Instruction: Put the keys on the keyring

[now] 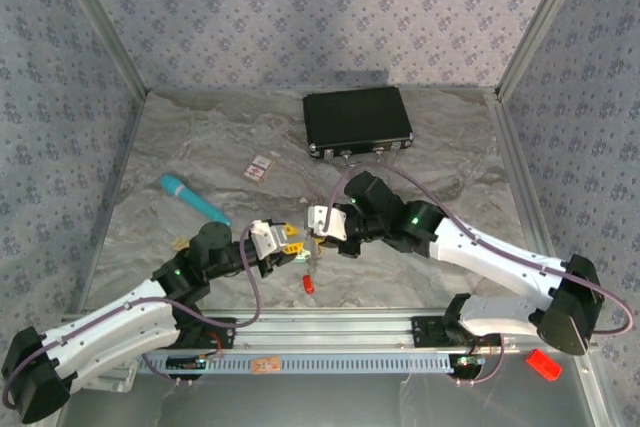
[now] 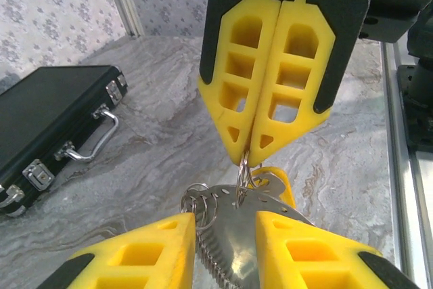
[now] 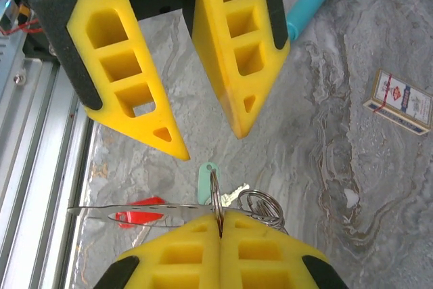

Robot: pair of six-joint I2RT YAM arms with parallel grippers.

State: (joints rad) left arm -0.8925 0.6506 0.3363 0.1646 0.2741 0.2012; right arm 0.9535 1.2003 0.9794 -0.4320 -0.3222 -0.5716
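A grey marbled counter (image 1: pixel 200 137), boxed in by patterned walls, carries a black case (image 1: pixel 357 119) at the back and a teal stick (image 1: pixel 195 199) to the left. Near the front edge the two arms meet. The right arm's fingers (image 3: pixel 183 248) are pressed together on the thin wire keyring (image 3: pixel 214 191), with a red tag (image 3: pixel 139 213) close by. The left arm's fingers (image 3: pixel 128 79) stand apart just beside it, with a silvery toothed plate (image 2: pixel 230 235) beyond their tips.

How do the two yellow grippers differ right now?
The left gripper is open, a clear gap between its fingers; the right gripper is pressed shut. The right gripper pinches the thin wire keyring; the left gripper holds nothing. Both have yellow, hollowed, wedge-shaped fingers and face each other closely.
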